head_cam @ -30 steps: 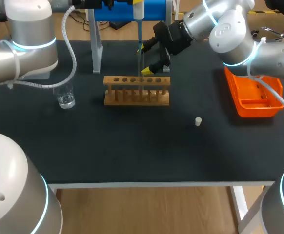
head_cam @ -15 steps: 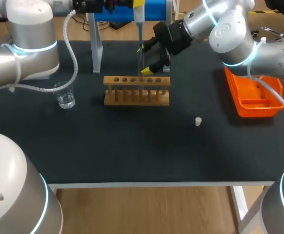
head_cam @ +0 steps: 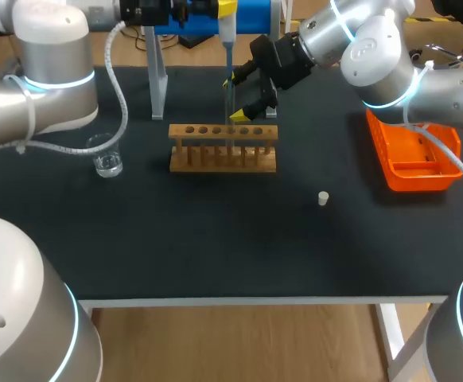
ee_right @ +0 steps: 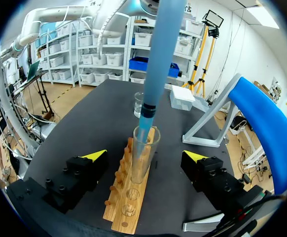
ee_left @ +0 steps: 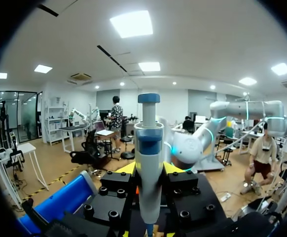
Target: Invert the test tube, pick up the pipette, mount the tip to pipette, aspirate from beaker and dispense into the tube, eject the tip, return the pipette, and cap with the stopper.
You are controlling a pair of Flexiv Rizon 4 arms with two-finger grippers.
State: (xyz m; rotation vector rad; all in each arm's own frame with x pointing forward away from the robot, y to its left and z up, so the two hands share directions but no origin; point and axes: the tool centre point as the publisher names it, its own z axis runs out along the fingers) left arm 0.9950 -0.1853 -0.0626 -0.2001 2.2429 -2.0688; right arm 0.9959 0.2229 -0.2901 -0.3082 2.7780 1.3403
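A clear test tube (head_cam: 231,111) stands upright in the wooden rack (head_cam: 223,148). The white and blue pipette (head_cam: 226,33) hangs straight above it, its tip down inside the tube's mouth (ee_right: 145,136). My left gripper (head_cam: 224,9) is shut on the pipette body (ee_left: 148,163), high at the back. My right gripper (head_cam: 238,97) is open, one yellow finger (ee_right: 94,155) on each side of the tube (ee_right: 142,160) without touching it. The glass beaker (head_cam: 106,160) with clear liquid stands left of the rack. The small white stopper (head_cam: 323,198) lies right of the rack, nearer the front.
An orange bin (head_cam: 414,156) sits at the right edge. The blue-topped pipette stand (head_cam: 158,79) rises behind the rack. A white tip box (ee_right: 182,98) lies beyond the rack, near the beaker (ee_right: 140,103).
My left arm's elbow has drifted slightly right. The pipette, the tube and my right gripper stay where they were.
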